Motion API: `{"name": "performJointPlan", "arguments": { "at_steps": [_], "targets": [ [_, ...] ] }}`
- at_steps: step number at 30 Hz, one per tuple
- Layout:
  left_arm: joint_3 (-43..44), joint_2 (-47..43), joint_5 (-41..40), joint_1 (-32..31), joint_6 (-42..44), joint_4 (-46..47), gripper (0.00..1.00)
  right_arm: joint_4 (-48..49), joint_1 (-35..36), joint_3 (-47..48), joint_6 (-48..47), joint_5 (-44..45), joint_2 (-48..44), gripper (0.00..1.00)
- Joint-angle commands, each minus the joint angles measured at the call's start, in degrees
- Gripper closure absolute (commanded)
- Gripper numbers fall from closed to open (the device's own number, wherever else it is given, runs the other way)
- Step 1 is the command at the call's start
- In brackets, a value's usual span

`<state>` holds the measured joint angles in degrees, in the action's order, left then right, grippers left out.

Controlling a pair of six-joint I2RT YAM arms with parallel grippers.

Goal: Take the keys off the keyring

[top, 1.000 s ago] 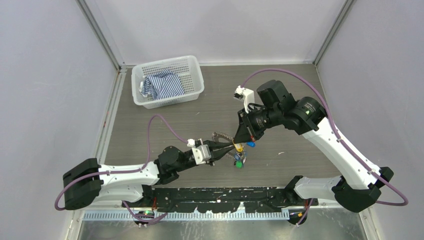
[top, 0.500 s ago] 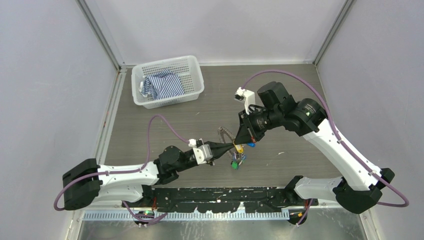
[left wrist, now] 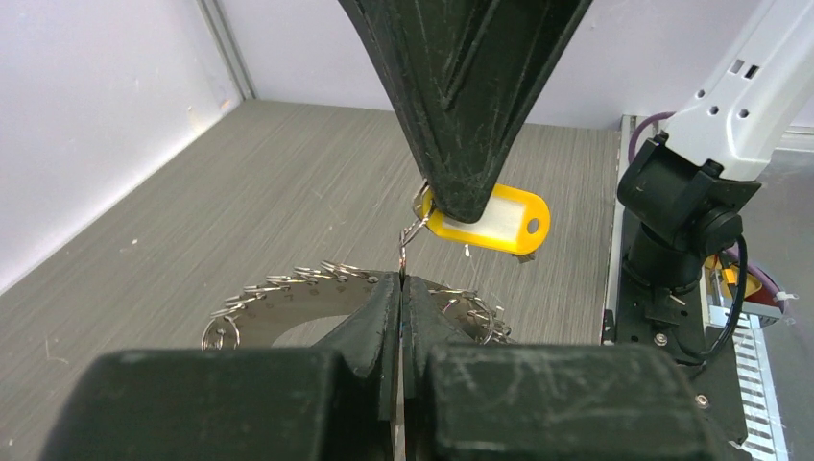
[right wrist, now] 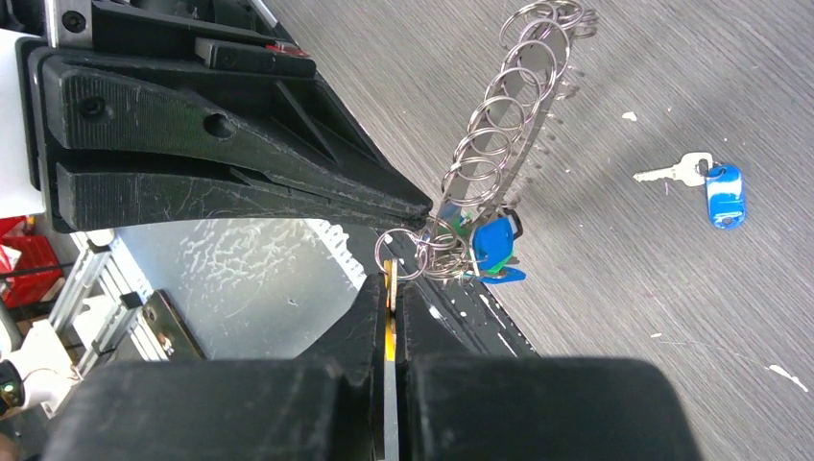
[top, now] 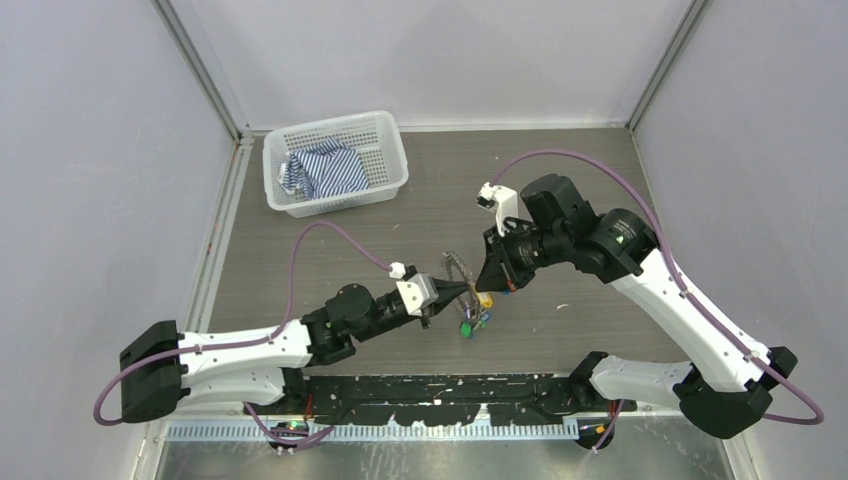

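Keyring (right wrist: 499, 125) hangs off the worktop (top: 330, 250) at centre, edge-on and half hidden. Left gripper (left wrist: 400, 283) has its fingers pinched together on a wire loop (left wrist: 411, 230). Right gripper (right wrist: 389, 283) clamps the yellow tag (left wrist: 490, 219). Keys (top: 470, 322) are a blurred bunch at 6 o'clock.

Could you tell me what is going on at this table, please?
Both arms meet over the keyring. The left pincer is shut on the keyring's edge, while the right pincer is shut on a yellow-tagged key attached to it. One blue-tagged key lies loose on the table.
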<state>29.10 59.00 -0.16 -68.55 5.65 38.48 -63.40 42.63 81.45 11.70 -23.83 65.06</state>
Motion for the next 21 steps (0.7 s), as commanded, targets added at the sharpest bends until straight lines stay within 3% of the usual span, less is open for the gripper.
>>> {"name": "performJointPlan", "arguments": {
  "at_steps": [1, 21],
  "targets": [
    [3.8, -0.4, -4.0, -0.3, -1.2, 1.3, 0.99, 2.5, 0.0, -0.7, -0.9, -0.8, -1.1, 0.99],
    [4.8, 0.5, -10.9, -2.2, -2.3, 2.3, 1.00, 3.2, 0.8, -2.8, -1.7, -2.7, 1.2, 0.99]
  ]
}}
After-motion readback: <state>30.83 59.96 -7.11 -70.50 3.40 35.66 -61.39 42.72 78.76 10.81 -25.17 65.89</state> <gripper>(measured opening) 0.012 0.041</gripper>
